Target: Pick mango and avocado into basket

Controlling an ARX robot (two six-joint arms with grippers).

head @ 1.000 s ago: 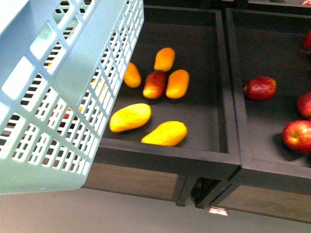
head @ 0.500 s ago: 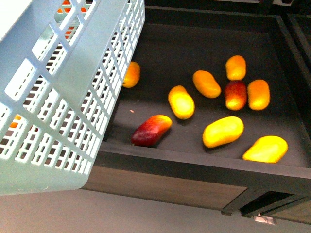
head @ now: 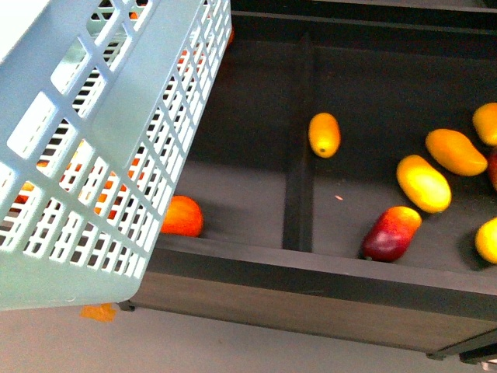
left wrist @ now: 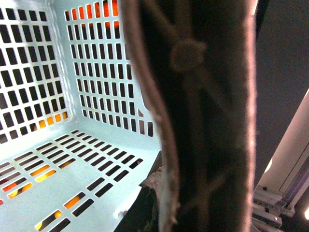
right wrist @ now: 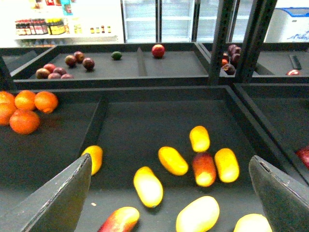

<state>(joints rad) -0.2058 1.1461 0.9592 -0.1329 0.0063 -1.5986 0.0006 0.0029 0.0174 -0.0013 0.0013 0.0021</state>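
The light blue-green basket (head: 116, 116) hangs tilted at the left of the front view. My left gripper (left wrist: 164, 193) is shut on its brown handle (left wrist: 203, 121), which hides the jaws; the slotted floor (left wrist: 72, 159) holds nothing. Several yellow-orange mangoes (head: 423, 183) lie in the black bin to the right. My right gripper (right wrist: 170, 183) is open above them, its fingers (right wrist: 58, 198) wide apart with nothing between them. A small dark green fruit (right wrist: 116, 55) sits in the far bin, too small to tell whether it is the avocado.
A divider (head: 299, 140) splits the black bin, and its front rim (head: 311, 268) runs below. Oranges (right wrist: 24, 121) lie in the neighbouring compartment, one (head: 182, 216) beside the basket. Red-and-yellow mangoes (head: 391, 233) are mixed in. Dark red fruit (right wrist: 77, 60) and a post (right wrist: 219, 38) stand further back.
The front view has slid left along the shelf: the mangoes now sit further right in the picture, and a divider and an orange have come into view. The basket keeps its place.
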